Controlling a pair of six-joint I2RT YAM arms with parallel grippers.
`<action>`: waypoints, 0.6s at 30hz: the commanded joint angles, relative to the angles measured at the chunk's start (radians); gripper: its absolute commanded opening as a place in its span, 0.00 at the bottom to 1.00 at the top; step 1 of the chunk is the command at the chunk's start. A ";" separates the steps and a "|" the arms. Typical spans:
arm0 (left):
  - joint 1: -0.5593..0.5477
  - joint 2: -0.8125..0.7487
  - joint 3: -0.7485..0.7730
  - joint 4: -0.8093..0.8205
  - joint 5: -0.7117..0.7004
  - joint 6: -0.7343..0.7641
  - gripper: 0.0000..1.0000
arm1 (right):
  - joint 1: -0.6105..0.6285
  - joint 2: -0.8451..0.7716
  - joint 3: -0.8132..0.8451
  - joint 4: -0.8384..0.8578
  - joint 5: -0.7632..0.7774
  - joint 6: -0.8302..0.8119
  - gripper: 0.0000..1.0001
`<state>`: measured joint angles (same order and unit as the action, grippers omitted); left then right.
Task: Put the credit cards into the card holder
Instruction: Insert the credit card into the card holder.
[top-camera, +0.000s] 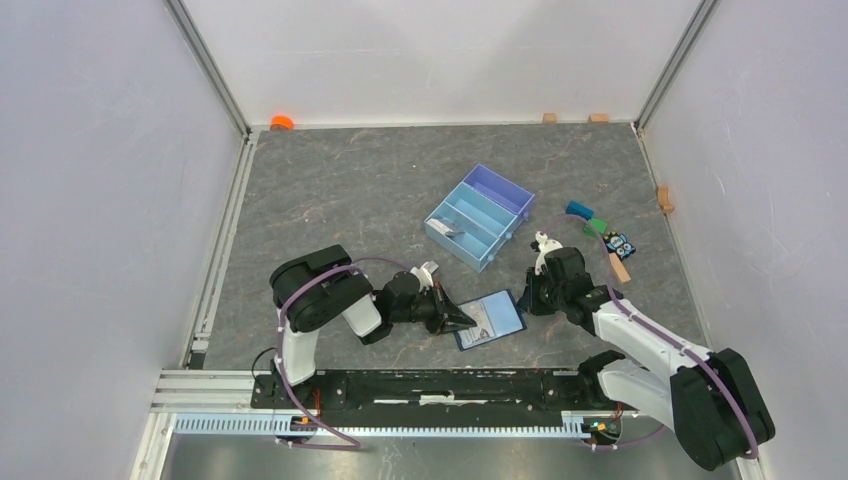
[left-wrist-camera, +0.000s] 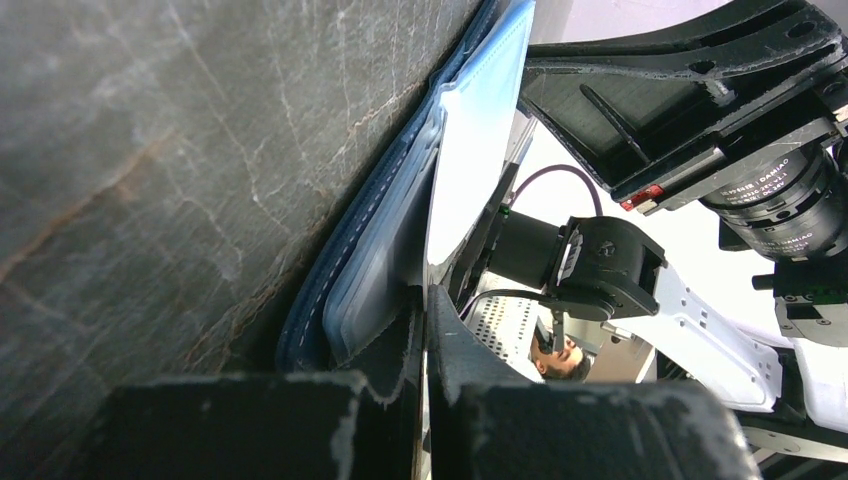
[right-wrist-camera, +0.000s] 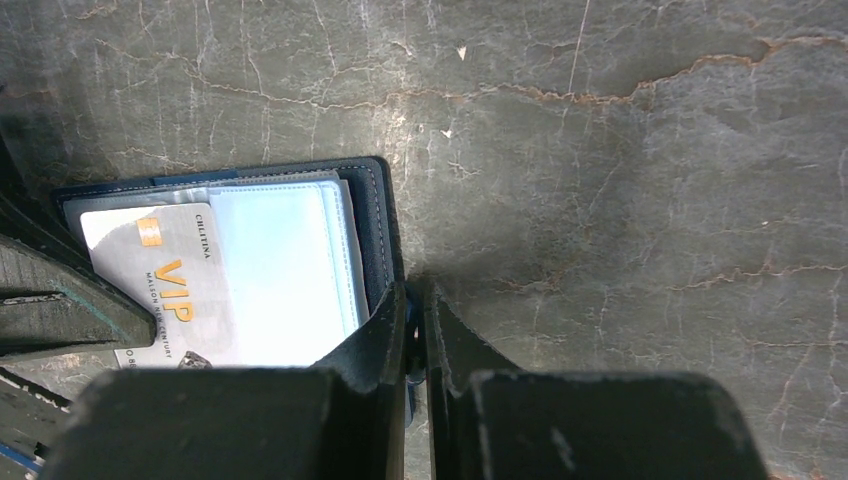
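Grey marbled counter (top-camera: 350, 190) walled in by plain white panels (top-camera: 440, 50). Near its front edge lies an open dark navy folding card holder (top-camera: 495, 320). The right claw (top-camera: 521, 300) pinches the holder's edge. The left claw (top-camera: 468, 322) pinches a pale VIP credit card (right-wrist-camera: 150, 270) against the holder's light-blue pocket.

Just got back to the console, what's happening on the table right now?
The right gripper pinches the right edge of the open card holder, steadying it on the table. The left gripper is shut on a VIP credit card that lies partly over the inner pockets, apparently feeding it in. There is another card in the blue tray.
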<state>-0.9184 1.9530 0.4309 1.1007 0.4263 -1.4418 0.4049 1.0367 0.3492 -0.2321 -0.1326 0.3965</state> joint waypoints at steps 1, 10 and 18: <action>-0.008 0.023 0.005 -0.005 -0.024 0.046 0.02 | 0.000 0.005 -0.031 -0.120 0.042 -0.011 0.00; -0.011 0.052 0.008 0.034 -0.020 0.030 0.02 | -0.001 -0.006 -0.029 -0.127 0.045 -0.009 0.00; -0.011 0.063 0.012 0.029 -0.024 0.039 0.02 | -0.001 -0.012 -0.029 -0.131 0.047 -0.009 0.00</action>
<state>-0.9234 1.9892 0.4328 1.1622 0.4255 -1.4418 0.4049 1.0214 0.3492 -0.2565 -0.1261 0.3965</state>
